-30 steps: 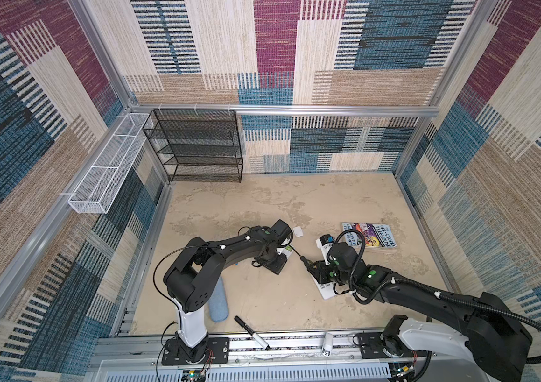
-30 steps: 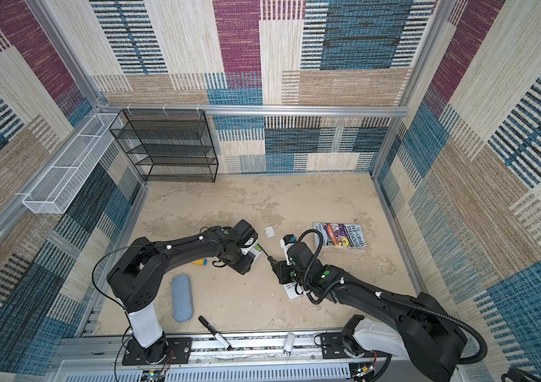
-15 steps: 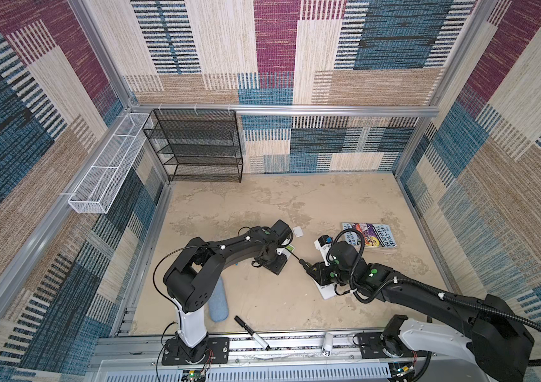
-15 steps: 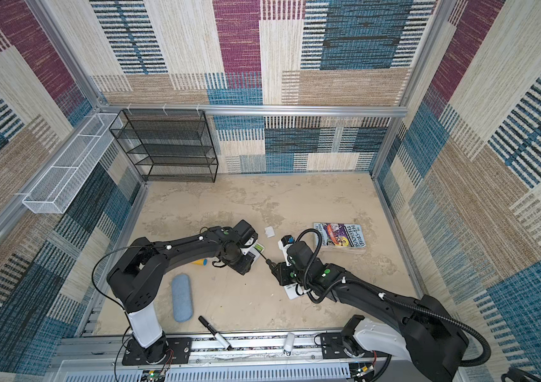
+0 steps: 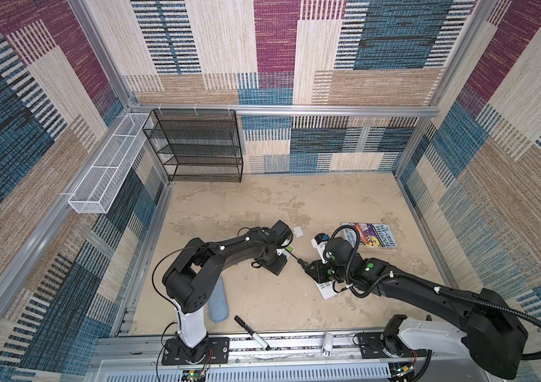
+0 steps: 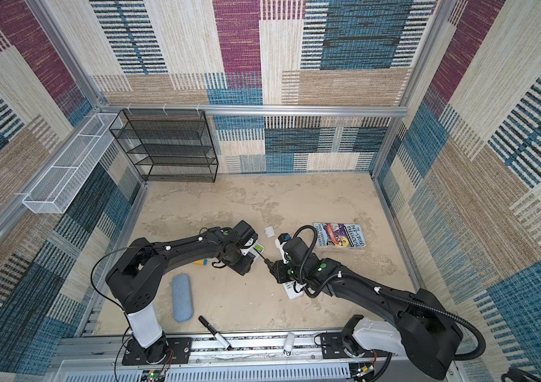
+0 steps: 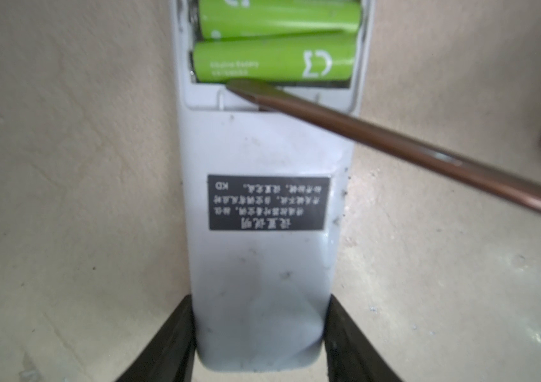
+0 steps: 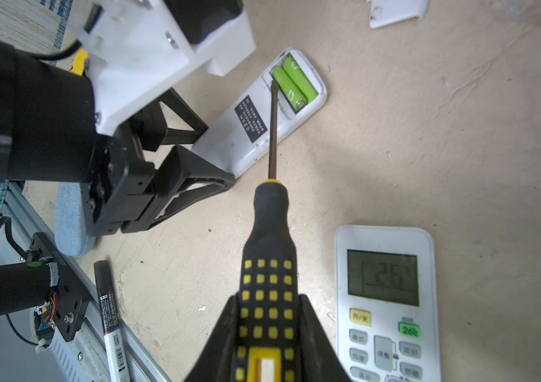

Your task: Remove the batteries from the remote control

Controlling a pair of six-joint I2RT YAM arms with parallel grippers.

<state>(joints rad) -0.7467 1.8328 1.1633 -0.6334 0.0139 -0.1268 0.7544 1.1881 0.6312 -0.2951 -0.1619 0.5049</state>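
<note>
Batteries (image 8: 290, 84), two lime-green cells, lie side by side in the open compartment of a white remote control (image 7: 262, 264) face down on the counter (image 5: 262, 205). Left gripper (image 7: 259, 330) jaws pinch the remote's other end; at 4 o'clock from it in a top view, right gripper (image 5: 309, 266) jaws clamp a black-and-yellow screwdriver (image 8: 269, 225), tip at the compartment's edge.

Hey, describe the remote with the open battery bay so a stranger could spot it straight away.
On the sandy floor, find the left fingers: they grip a white remote lying face down. Unlike the second remote, face up with a display, it shows two lime green batteries, a screwdriver tip at their edge.
</note>
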